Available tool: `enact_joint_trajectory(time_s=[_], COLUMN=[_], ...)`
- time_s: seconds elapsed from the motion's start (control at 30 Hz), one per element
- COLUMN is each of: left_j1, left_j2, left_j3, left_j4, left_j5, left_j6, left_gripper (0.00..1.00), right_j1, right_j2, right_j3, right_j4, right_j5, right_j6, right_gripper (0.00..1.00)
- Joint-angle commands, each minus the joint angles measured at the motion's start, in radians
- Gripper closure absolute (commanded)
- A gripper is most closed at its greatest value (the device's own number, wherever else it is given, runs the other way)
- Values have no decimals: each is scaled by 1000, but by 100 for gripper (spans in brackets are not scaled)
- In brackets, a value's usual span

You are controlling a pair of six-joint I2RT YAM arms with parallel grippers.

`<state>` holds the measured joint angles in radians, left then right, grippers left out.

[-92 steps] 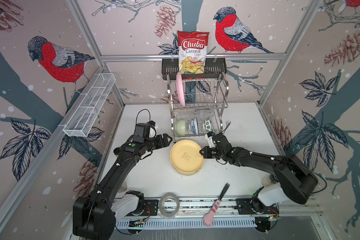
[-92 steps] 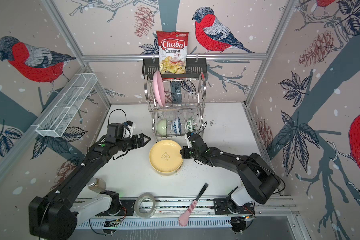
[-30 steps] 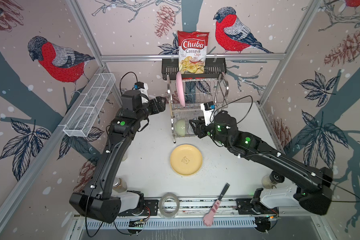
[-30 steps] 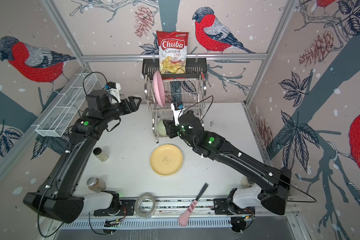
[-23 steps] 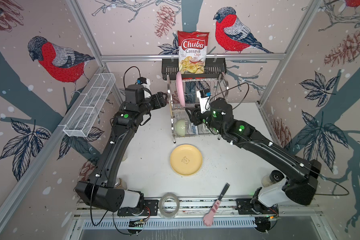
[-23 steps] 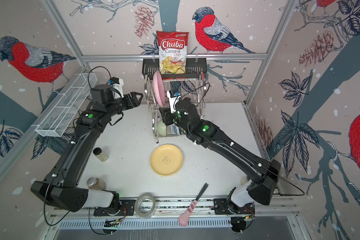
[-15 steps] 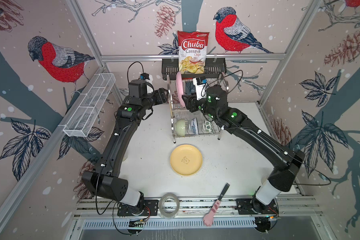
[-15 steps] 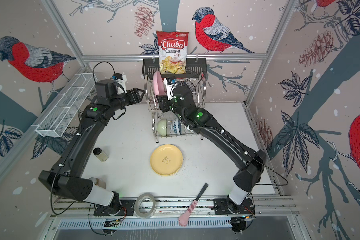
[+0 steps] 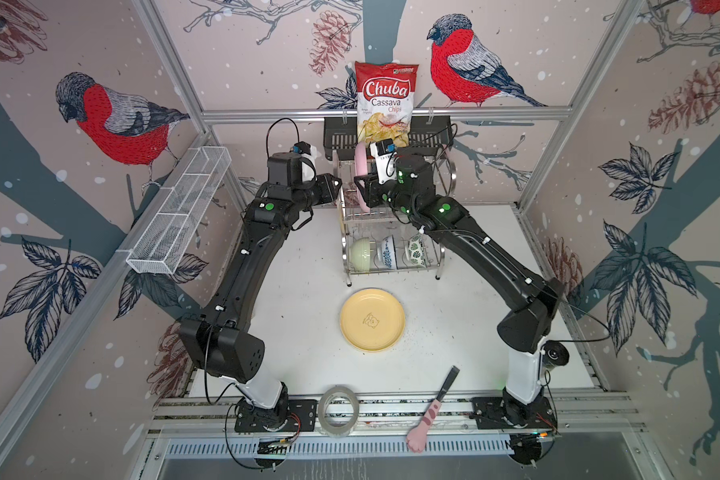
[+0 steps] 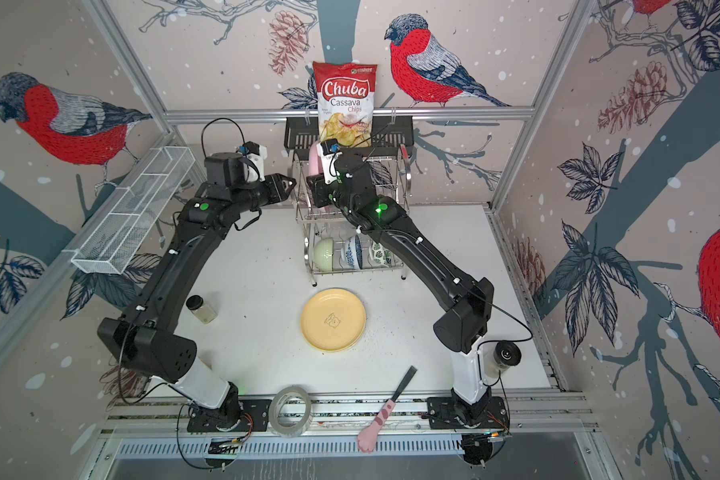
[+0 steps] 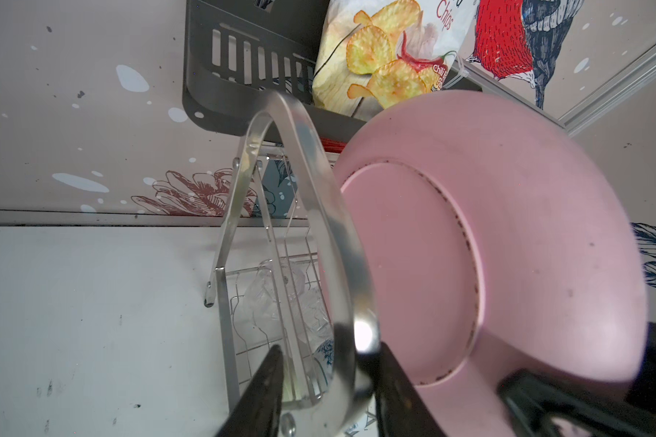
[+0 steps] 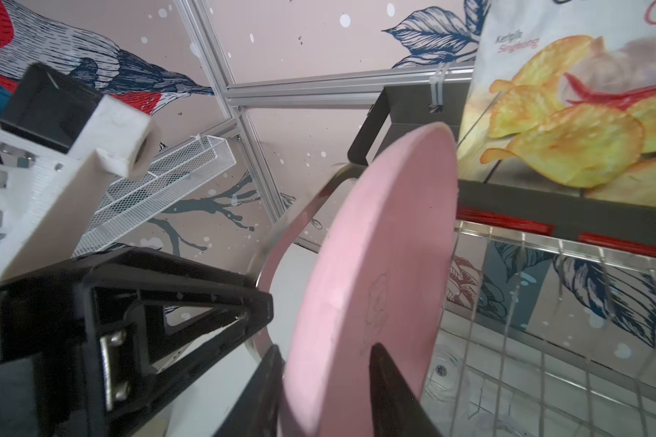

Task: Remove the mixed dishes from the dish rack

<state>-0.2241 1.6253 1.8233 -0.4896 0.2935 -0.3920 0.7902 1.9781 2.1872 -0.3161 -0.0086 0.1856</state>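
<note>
- The dish rack (image 9: 391, 271) is standing at the back of the white table (image 9: 300, 291). It is under the black slotted basket (image 9: 337, 135), which is holding a Chuba chips bag (image 9: 385, 104).
- The pink plate (image 9: 360, 166) is standing on its edge in the upper tier, at the rack's left end. It is just beside the looped side handle (image 11: 311, 189).
- The right gripper (image 12: 326, 346) is grasping this plate: in the right wrist view one finger is pressing on each face, near the rim.
- The left gripper (image 11: 330, 346) is reaching to the same end of the rack from outside, and its jaws are sitting around the steel handle. One finger (image 11: 391, 378) is touching the band and a thin gap is showing on the other side, so I cannot tell if the grip is firm.
- In both top views the two grippers are facing each other, with the handle and the plate between them.
- In the lower tier the pale green bowl (image 9: 360, 255), the blue-patterned bowl (image 9: 388, 251) and the green-leaf-print bowl (image 9: 415, 251) are sitting in a row on their sides.
- The tan-yellow plate (image 9: 372, 320) is lying flat on the table in front of the rack, apart from it.
</note>
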Motion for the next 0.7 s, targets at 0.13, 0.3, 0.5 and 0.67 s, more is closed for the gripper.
enact_joint_trajectory(time_s=[0.13,0.3,0.5,0.67], left_j1=[5,5,6,6], left_j2=[18,18,4,-20], left_j3=[18,13,-10,-36], left_j4=[-10,-12,-12,-5], left_j5=[-28,-22,-32,-37], left_j6=[12,13,16,12], left_gripper=[74,75,75,71], right_j1=[1,7,9,12], right_j2=[27,21,-9,-56], right_j3=[26,29,32,33], right_j4=[0,9,20,22], right_j5=[-35,-28,-30,-31], right_j6=[-5,-6,-6,-15], right_gripper=[80,91,97,98])
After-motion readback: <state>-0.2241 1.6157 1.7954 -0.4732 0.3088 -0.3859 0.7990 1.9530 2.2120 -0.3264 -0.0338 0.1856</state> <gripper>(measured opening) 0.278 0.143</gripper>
